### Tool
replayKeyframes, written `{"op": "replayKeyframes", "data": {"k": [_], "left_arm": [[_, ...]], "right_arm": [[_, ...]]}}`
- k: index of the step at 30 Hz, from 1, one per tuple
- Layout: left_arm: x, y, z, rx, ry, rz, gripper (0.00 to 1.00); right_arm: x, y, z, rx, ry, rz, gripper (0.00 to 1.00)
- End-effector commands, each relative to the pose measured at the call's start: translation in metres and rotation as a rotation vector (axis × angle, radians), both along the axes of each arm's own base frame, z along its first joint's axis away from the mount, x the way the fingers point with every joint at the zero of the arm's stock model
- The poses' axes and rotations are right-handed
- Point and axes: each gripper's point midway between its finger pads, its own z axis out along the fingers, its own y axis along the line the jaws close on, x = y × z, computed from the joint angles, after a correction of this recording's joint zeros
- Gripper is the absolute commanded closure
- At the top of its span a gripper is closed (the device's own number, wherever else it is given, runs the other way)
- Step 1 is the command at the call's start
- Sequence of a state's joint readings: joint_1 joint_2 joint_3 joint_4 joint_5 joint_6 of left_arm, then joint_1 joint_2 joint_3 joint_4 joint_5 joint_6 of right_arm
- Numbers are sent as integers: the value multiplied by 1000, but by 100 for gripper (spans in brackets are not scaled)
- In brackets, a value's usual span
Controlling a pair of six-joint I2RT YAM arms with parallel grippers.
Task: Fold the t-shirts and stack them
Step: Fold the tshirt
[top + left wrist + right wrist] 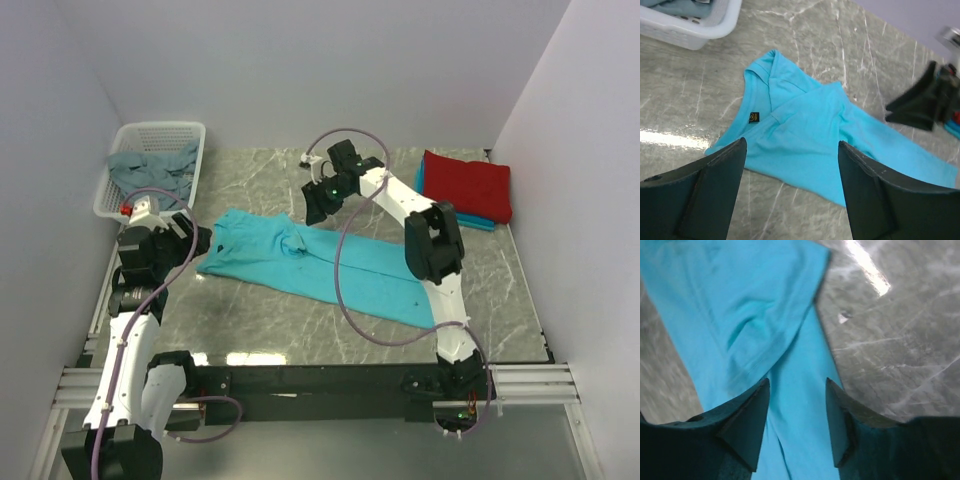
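Turquoise t-shirt [300,262] lies as a long strip across the middle of the desk [260,330].
Soft, light, limp cloth, likely to slide and sag; best pinched at collar and hem corners. Left tool [792,150] and right tool [797,385] hover over it, jaws apart, empty.

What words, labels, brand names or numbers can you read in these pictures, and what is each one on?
neck label on the turquoise t-shirt: a small dark patch with a yellowish mark, too small and blurred to read.
red t-shirt, basket, table: no writing shows.
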State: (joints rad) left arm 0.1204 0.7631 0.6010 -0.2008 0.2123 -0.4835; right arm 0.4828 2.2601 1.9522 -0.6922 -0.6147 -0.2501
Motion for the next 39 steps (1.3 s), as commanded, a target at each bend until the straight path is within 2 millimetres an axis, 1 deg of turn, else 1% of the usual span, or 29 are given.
{"op": "replayKeyframes", "data": {"k": [1,2,3,4,5,7,8,10,11,14,15,18,20,21,22,23,24,25,26,28,29,31,32,33,35,36,37,38,39], "left_arm": [[0,-8,27,71,-85,-92,21],[-1,-9,27,69,-86,-101,21],[-1,-12,28,64,-90,-115,21],[-1,-13,28,60,-91,-122,21],[-1,-14,29,59,-98,-124,21],[-1,-14,30,59,-104,-125,21],[0,-14,31,59,-106,-125,21],[0,-13,32,63,-110,-121,21],[0,-13,33,63,-113,-118,21],[1,-9,37,72,-129,-97,21],[1,-9,37,72,-132,-93,21],[-1,-8,41,77,-151,-90,21],[-2,-8,43,81,-161,-89,21],[-3,-8,44,83,-165,-89,21],[-3,-8,44,81,-167,-90,21],[-3,-9,45,80,-169,-93,21],[-2,-10,45,81,-168,-98,21],[-1,-10,43,78,-160,-101,21],[-1,-10,42,78,-159,-101,21],[-1,-11,40,74,-151,-104,21],[-1,-11,41,75,-151,-105,21],[0,-11,40,73,-150,-107,21],[0,-11,39,71,-150,-106,21],[0,-12,40,70,-153,-109,21],[0,-14,37,64,-146,-120,21],[0,-14,37,61,-143,-121,21],[1,-14,35,58,-134,-121,21],[1,-15,35,56,-131,-125,21],[2,-15,33,50,-124,-126,21]], "right_arm": [[19,19,24,81,106,-198,43],[24,20,8,68,133,-230,42],[27,22,2,67,138,-238,41],[33,24,2,72,134,-244,40],[33,26,-15,57,168,-257,40],[36,30,-20,59,183,-257,40],[33,33,-33,47,205,-252,40],[30,37,-41,39,217,-244,40],[25,42,-47,32,224,-235,39],[23,48,-55,11,227,-246,40],[20,53,-56,7,221,-241,40],[19,55,-62,-13,222,-255,42],[22,54,-67,-26,220,-272,47],[25,54,-66,-25,211,-277,52],[27,53,-67,-33,206,-284,66],[32,50,-69,-41,197,-305,74],[38,49,-66,-37,185,-318,82],[44,44,-66,-40,180,-339,95],[52,38,-65,-51,167,-376,99],[66,28,-57,-46,144,-427,100],[88,5,-42,-20,127,-510,100],[111,-18,-28,-6,80,-593,100],[121,-28,-16,13,61,-633,100],[140,-52,-8,30,34,-689,100],[156,-73,5,39,-8,-740,99],[167,-93,12,45,-28,-775,95],[172,-101,13,35,-42,-792,80],[176,-110,19,27,-71,-795,73],[178,-116,22,20,-86,-802,69]]}}
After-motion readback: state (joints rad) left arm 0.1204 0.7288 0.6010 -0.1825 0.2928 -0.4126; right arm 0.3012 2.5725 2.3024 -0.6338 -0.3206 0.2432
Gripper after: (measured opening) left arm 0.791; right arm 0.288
